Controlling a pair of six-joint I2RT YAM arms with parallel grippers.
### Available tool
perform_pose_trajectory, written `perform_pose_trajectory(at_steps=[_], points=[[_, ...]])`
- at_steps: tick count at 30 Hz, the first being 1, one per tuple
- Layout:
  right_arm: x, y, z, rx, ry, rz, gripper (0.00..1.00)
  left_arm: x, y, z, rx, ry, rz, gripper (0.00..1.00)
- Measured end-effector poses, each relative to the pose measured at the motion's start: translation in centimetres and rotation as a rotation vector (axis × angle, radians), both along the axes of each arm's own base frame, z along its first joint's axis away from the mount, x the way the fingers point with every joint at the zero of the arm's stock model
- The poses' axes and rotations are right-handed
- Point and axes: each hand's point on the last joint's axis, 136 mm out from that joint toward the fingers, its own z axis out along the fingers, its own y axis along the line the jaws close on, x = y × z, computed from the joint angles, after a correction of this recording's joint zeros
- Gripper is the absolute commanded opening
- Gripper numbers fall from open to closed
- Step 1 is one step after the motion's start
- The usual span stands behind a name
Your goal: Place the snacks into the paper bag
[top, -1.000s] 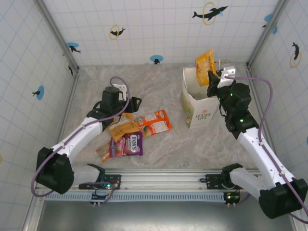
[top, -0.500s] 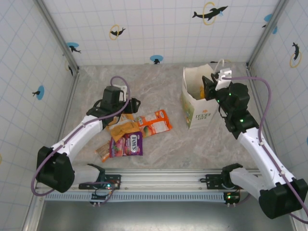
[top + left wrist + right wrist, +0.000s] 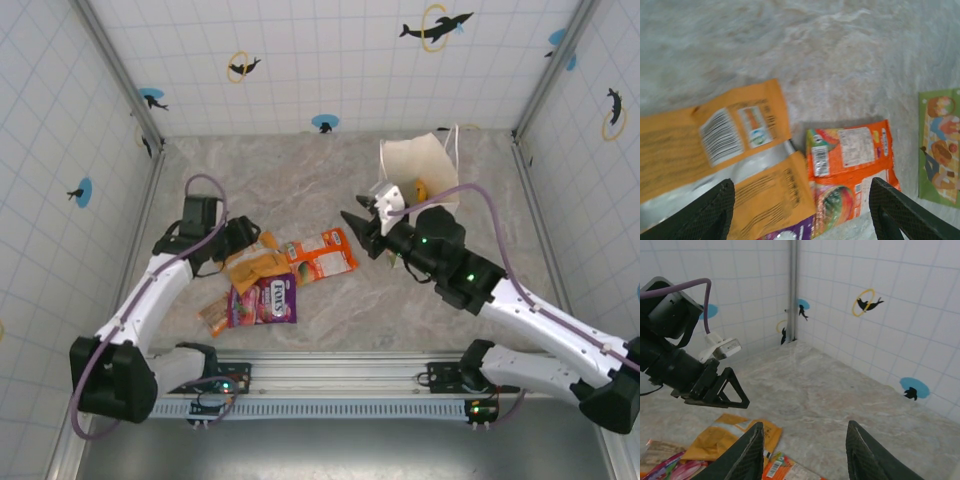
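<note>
The glossy snack packets lay in a loose cluster on the marbled grey table [image 3: 300,190]: a bright orange packet [image 3: 322,255], a yellow-orange packet [image 3: 255,268], a purple packet [image 3: 266,300] and a slim orange bar wrapper [image 3: 212,316]. The left tool [image 3: 243,238] hung at the cluster's far left edge, just over the yellow-orange packet. In its wrist view its fingers [image 3: 710,212] stood wide apart with nothing between them. The left arm reached forward from its base, elbow bent, wrist turned to the right.

The white paper bag [image 3: 415,158] stood open at the far right, with a yellow packet [image 3: 422,188] showing inside. The right tool [image 3: 357,228] sat between bag and cluster, just beside the bright orange packet, pointing left. Its fingers [image 3: 742,455] were apart and empty. The right arm stretched high across the table from its base.
</note>
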Motion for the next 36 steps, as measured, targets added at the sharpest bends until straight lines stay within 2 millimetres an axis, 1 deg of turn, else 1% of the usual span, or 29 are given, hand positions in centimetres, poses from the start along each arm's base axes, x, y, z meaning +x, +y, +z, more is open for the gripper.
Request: perform_pose_trajectory(at_steps=[5, 9, 12, 13, 15, 19, 21, 25, 28, 31, 32, 34, 36], points=[[-0.5, 1.9, -1.3, -0.008, 0.013, 0.04, 0.46, -2.4, 3.3, -2.0, -0.09, 0.064, 0.16, 0.74], [-0.6, 3.1, -2.8, -0.012, 0.042, 0.073, 0.46, -3.8, 4.8, -4.1, -0.189, 0.094, 0.267, 0.73], [-0.7, 3.8, -3.9, -0.024, 0.068, 0.094, 0.46, -4.7, 5.2, -6.1, -0.254, 0.139, 0.328, 0.73], [-0.7, 3.9, -4.0, -0.026, 0.073, 0.099, 0.46, -4.8, 5.2, -6.4, -0.263, 0.149, 0.336, 0.74], [-0.9, 4.1, -4.2, -0.022, 0.078, 0.111, 0.46, -4.8, 5.2, -6.6, -0.28, 0.155, 0.348, 0.74], [-1.0, 4.3, -4.3, -0.009, 0.075, 0.123, 0.46, -4.0, 5.1, -6.5, -0.31, 0.138, 0.355, 0.74], [-1.1, 4.3, -4.4, -0.01, 0.077, 0.123, 0.46, -4.0, 5.0, -7.0, -0.319, 0.144, 0.358, 0.74], [-1.1, 4.3, -4.5, -0.009, 0.076, 0.124, 0.45, -4.6, 4.9, -8.7, -0.321, 0.188, 0.37, 0.74], [-1.2, 4.4, -4.5, -0.005, 0.076, 0.13, 0.45, -4.8, 4.9, -9.2, -0.321, 0.201, 0.371, 0.73], [-1.3, 4.4, -4.5, -0.002, 0.076, 0.132, 0.45, -4.6, 4.9, -9.6, -0.324, 0.198, 0.374, 0.65], [-1.3, 4.4, -4.4, -0.001, 0.075, 0.131, 0.45, -4.5, 4.9, -9.7, -0.325, 0.195, 0.374, 0.6], [-1.3, 4.5, -4.4, 0.002, 0.073, 0.13, 0.44, -4.4, 4.9, -9.9, -0.328, 0.195, 0.371, 0.48], [-1.2, 4.4, -4.4, 0.002, 0.072, 0.126, 0.44, -4.2, 4.8, -10.0, -0.33, 0.191, 0.362, 0.31]])
